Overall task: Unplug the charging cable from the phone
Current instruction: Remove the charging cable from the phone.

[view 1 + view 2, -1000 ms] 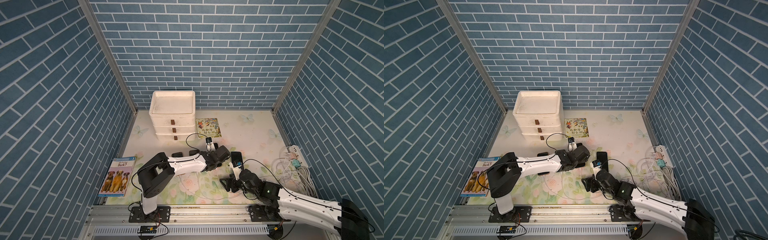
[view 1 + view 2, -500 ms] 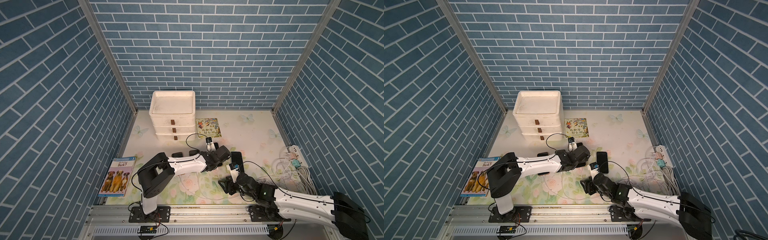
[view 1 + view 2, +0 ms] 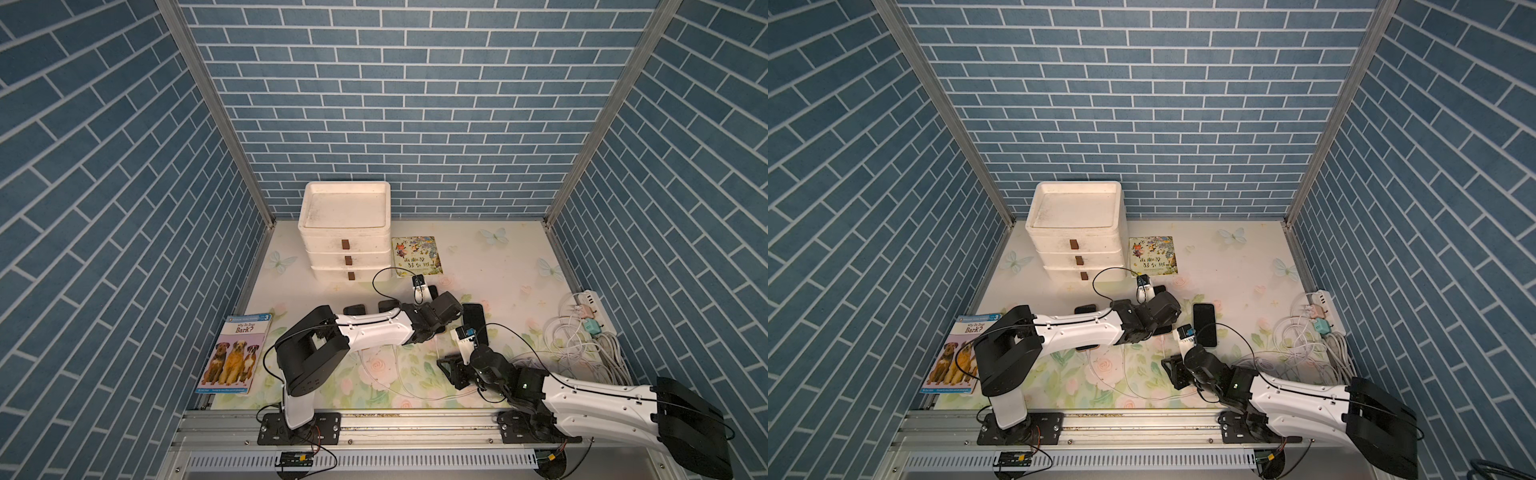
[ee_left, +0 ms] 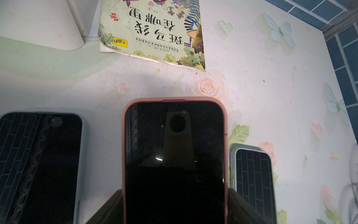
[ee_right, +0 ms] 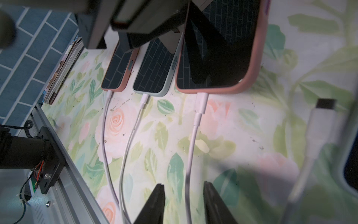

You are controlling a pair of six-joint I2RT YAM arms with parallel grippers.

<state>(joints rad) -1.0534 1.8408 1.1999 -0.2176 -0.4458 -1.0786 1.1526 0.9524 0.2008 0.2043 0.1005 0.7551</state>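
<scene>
Now: left gripper (image 4: 175,191) clamped across phone (image 4: 174,155), one finger on each long side of pink case. Phone held above bench (image 4: 271,87), mid-bench. Cable (image 5: 193,128) plugged into phone's near end. Right gripper (image 3: 451,368) about 6 o'clock from left gripper; its fingers (image 5: 158,194) spread either side of cable, not touching it. Neighbouring pale-cased phone (image 5: 153,77) also plugged.
</scene>
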